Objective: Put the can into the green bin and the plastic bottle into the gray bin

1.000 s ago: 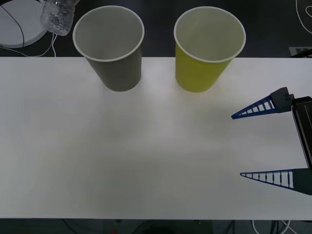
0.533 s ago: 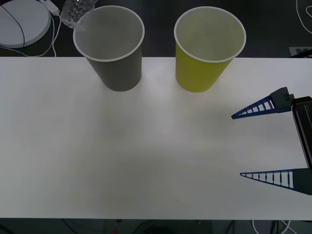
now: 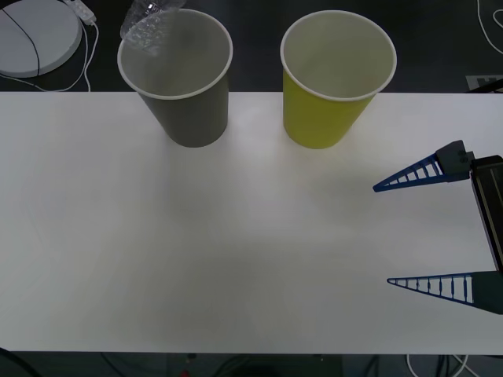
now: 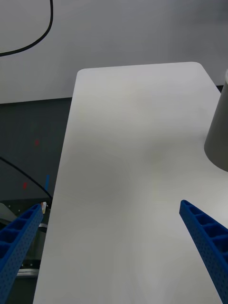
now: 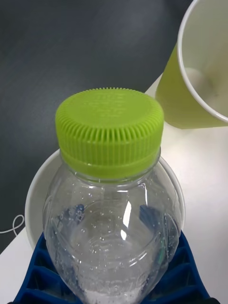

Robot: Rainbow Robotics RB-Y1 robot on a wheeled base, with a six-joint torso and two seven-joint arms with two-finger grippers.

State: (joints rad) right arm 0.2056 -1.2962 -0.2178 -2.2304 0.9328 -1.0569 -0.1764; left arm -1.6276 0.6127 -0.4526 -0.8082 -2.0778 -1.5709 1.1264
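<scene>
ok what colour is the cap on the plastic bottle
Lime green, ribbed around its edge. The cap of the plastic bottle shows best in the left wrist view.

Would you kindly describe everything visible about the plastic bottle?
The plastic bottle is clear and colourless, with a ribbed lime-green screw cap and droplets on its wall. The left end effector grips its body between blue fingers. It hangs above the far-left rim of the gray bin, not yet inside. In the front view its lower body shows at that rim.
</scene>
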